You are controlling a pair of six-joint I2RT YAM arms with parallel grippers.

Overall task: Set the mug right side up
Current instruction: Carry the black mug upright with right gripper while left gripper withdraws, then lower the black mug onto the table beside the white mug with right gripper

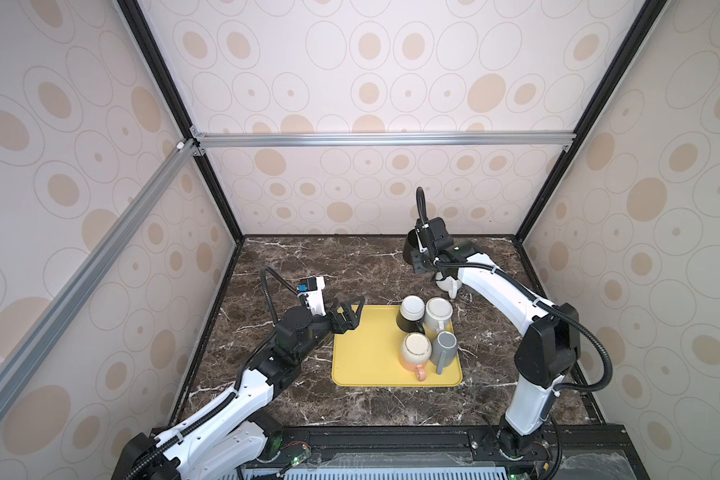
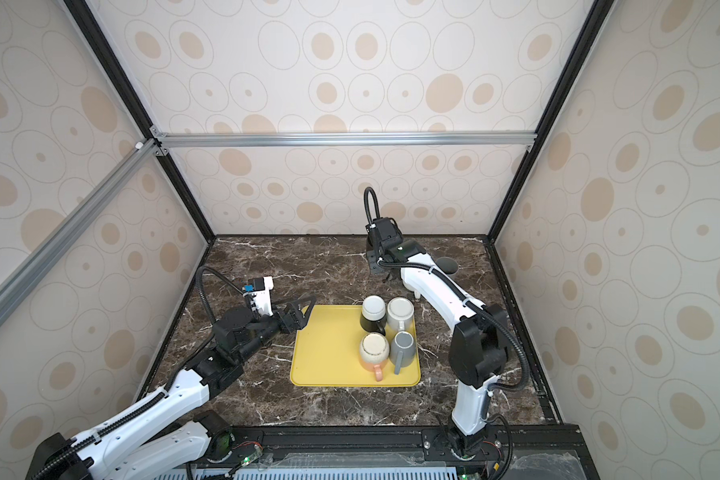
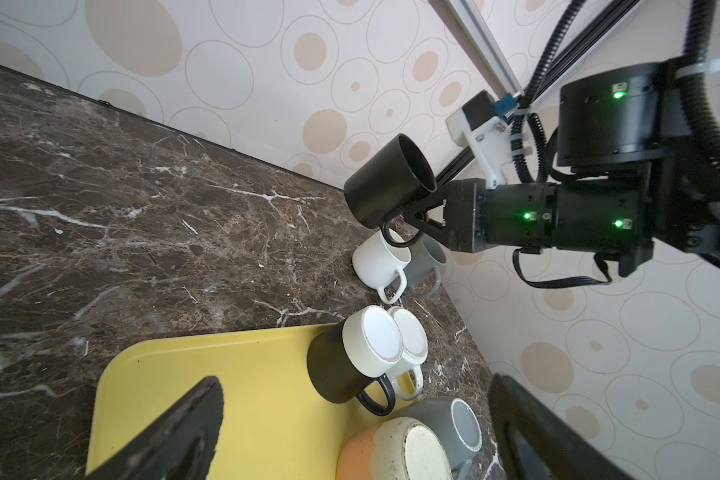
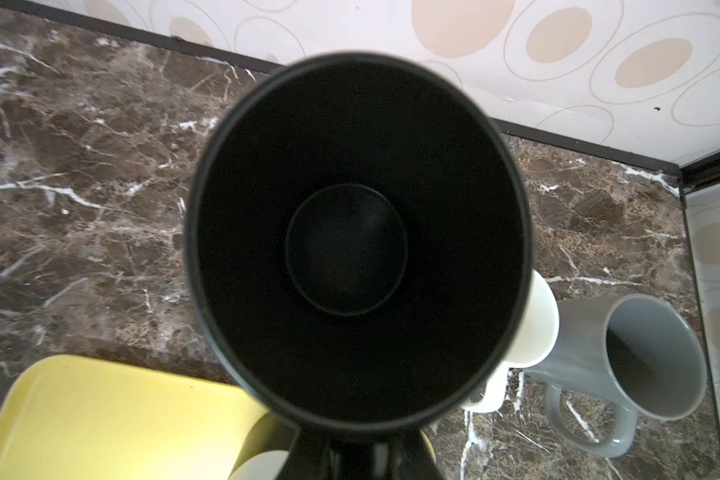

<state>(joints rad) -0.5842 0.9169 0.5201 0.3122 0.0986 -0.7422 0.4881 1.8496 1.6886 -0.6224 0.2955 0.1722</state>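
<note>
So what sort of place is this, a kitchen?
Probably a robot test booth, not a kitchen: patterned panels in an aluminium frame box in a marble-look tabletop, and a left arm and right arm flank a yellow tray of mugs, the right pincer holding a black mug.

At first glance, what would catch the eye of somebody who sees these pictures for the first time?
The eye goes first to the black mug, held in the air by the right gripper above the far side of the table. Next comes the yellow tray in the middle, with four mugs upside down on its right half.
</note>
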